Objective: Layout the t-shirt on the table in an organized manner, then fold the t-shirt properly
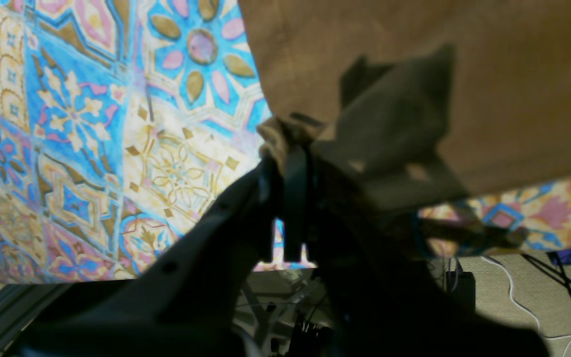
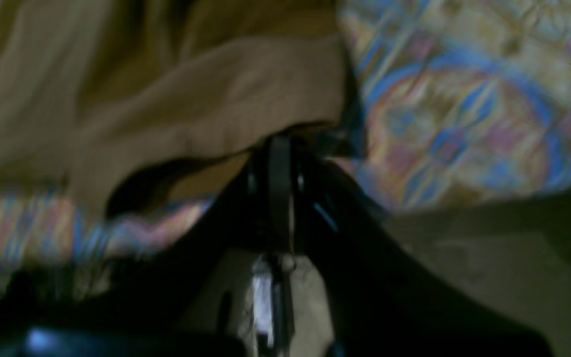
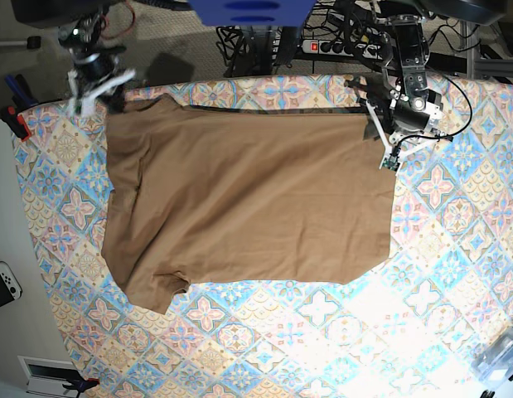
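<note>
Tan cloth of the t-shirt [image 3: 248,199] stretches along the desk's [image 3: 438,274] far edge between my two pinches, left gripper [image 3: 374,118] and right gripper [image 3: 115,99] each clamped on a far corner, body spreading toward me.

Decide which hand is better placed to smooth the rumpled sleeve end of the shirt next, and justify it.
Probably the right hand: it grips the t-shirt corner at the wrinkled sleeve end. The left hand is pinching the far, flatter hem corner on the table.
</note>
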You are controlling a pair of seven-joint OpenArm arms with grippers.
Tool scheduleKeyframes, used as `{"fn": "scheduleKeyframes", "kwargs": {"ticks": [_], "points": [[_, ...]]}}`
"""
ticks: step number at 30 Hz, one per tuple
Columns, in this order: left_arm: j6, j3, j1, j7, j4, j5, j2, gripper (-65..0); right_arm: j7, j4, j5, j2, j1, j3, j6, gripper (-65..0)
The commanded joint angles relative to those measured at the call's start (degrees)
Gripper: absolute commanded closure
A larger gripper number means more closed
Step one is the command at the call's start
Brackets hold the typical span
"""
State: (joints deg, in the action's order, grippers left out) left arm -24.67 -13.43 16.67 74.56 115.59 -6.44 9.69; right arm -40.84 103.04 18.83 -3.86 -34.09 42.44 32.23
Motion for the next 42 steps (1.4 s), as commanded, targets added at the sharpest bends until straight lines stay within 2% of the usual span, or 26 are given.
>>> {"fn": "scheduleKeyframes", "kwargs": {"ticks": [1,4,13,16,18,20,22,26,31,33,38,42], "points": [[0.2,-0.2,-0.4,-0.2,0.9,-0.5,0.4,0.0,1.1,1.0,0.7,-0.7,-0.2,0.4,1.1,0.0],[0.2,-0.2,-0.4,-0.2,0.9,-0.5,0.4,0.0,1.2,0.8,0.5,-2.1,-0.4,0.5,1.7,0.0],[0.2,-0.2,-0.3,-0.2,0.9,-0.6,0.4,0.0,1.1,1.1,0.4,-2.0,-0.5,0.5,1.8,0.0],[0.2,-0.2,-0.4,-0.2,0.9,-0.6,0.4,0.0,1.1,1.1,0.4,-2.0,-0.6,0.5,2.0,-15.3],[0.2,-0.2,-0.4,-0.2,0.9,-0.6,0.4,0.0,1.1,1.4,0.6,-2.0,-1.6,0.5,2.4,-23.1],[0.2,-0.2,-0.4,-0.2,0.9,-0.6,0.4,0.0,1.3,2.7,0.9,-2.2,-3.3,0.9,5.3,-28.3],[0.2,-0.1,-0.4,-0.2,0.9,-0.6,0.4,0.0,2.2,4.7,3.1,-3.8,-3.8,3.7,7.8,-29.2],[0.2,0.0,-0.4,-0.2,0.9,-0.6,0.4,0.0,7.3,6.1,7.3,-4.3,-3.6,9.8,7.8,-29.2],[0.2,0.0,-0.6,-0.2,0.9,-0.6,0.4,0.0,6.9,5.8,7.4,-4.2,0.3,10.0,7.8,-29.2],[0.2,0.0,-0.5,-0.2,0.9,-0.6,0.4,0.0,4.0,5.7,7.6,-4.2,1.2,10.0,7.8,-29.2],[0.2,-0.1,-0.6,-0.2,0.9,-0.6,0.5,0.0,-7.8,5.1,7.7,-4.1,5.0,10.5,7.8,-29.2],[0.2,-0.2,-0.4,-0.2,0.9,-0.6,0.5,0.0,-14.1,1.5,7.6,-4.1,9.8,16.0,7.8,-29.2]]}}
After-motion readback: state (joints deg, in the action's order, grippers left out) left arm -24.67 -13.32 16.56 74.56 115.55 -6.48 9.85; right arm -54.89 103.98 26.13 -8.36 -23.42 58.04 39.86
